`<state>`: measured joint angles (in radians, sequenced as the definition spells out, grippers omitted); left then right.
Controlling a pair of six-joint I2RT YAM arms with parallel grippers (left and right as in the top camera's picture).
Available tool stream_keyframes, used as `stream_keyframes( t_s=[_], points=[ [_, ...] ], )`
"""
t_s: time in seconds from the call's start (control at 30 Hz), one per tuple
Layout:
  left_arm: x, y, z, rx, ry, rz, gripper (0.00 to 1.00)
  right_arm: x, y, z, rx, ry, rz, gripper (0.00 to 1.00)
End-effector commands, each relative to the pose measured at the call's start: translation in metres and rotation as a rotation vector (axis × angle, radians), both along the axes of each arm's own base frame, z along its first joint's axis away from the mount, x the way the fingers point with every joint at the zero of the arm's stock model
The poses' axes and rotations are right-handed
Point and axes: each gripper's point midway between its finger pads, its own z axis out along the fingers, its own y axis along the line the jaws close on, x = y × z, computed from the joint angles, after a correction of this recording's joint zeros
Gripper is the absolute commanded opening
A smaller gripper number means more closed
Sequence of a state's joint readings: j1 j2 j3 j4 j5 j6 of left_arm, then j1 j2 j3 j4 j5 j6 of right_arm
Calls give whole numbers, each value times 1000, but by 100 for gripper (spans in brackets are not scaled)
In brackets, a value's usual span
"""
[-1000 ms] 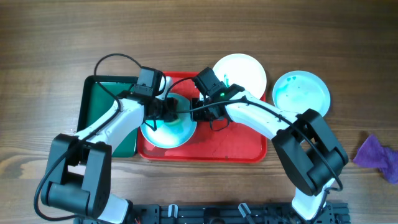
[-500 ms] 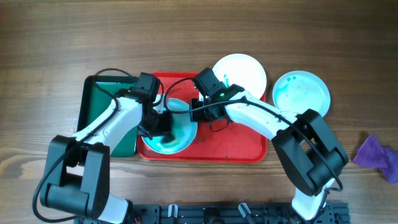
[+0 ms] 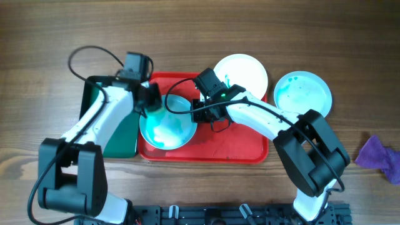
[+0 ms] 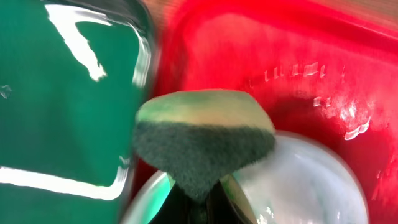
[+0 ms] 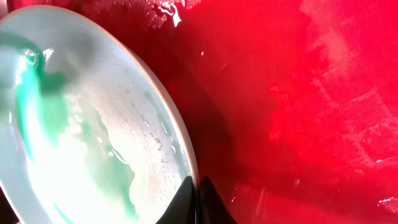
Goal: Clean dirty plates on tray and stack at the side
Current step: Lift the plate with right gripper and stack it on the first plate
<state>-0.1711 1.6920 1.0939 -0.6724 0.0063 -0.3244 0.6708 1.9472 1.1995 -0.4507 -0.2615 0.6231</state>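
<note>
A white plate [image 3: 167, 125] smeared with green lies tilted on the left half of the red tray [image 3: 231, 147]. My right gripper [image 3: 199, 110] is shut on its right rim; in the right wrist view the fingers [image 5: 198, 190] pinch the plate's edge [image 5: 93, 124] over the tray [image 5: 298, 93]. My left gripper [image 3: 147, 100] is shut on a green-and-yellow sponge [image 4: 202, 140] and holds it above the plate's upper left rim [image 4: 298, 180]. A second plate [image 3: 245, 70] lies at the tray's far right corner. A third plate [image 3: 303, 92], with green smears, lies on the table to the right.
A dark green tray [image 3: 100, 106] sits against the red tray's left side, also in the left wrist view [image 4: 56, 93]. A purple cloth [image 3: 380, 156] lies at the far right of the wooden table.
My left gripper has moved with the sponge from the plate's middle up and left to its upper left rim. The right gripper and plate have stayed put.
</note>
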Motion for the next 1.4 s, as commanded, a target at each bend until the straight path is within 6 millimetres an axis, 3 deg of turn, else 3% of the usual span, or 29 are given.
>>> stream_keyframes(
  t_s=[0.0,0.13,0.2,0.3,0.4,0.53,0.6,0.7,0.83,0.93,1.1,1.2,1.3,1.37],
  points=[
    [25,19,45,50,-51,70,4,5,3,1,6,-8,-6,4],
    [28,16,82,40,-46,66,4,3,5,2,16,-3,5,4],
    [27,17,86,39,-50,67,4,-9,17,13,99,32,91,4],
    [27,14,85,26,-47,63,4,-4,4,38,63,-41,94,4],
    [28,14,85,25,-49,63,4,13,-46,99,-178,-325,26,4],
    [29,14,86,23,-53,66,4,16,-108,153,-574,-613,-74,4],
    [29,14,86,23,-53,66,4,13,-115,162,-673,-674,-80,4],
    [28,14,85,23,-52,66,4,10,-123,196,-871,-869,-117,5],
    [28,14,85,23,-52,66,4,-4,-112,232,-992,-1068,-141,4],
    [28,14,85,23,-52,66,4,-14,-100,239,-1022,-1117,-78,4],
    [28,14,85,23,-52,66,4,-23,-94,265,-1171,-1223,-28,4],
    [28,14,85,23,-51,66,4,-22,-91,271,-1203,-1234,-13,4],
    [28,14,85,23,-51,66,4,-19,-76,252,-1088,-1181,67,4],
    [28,14,85,23,-51,65,4,-22,-56,217,-894,-1061,168,4]
  ],
)
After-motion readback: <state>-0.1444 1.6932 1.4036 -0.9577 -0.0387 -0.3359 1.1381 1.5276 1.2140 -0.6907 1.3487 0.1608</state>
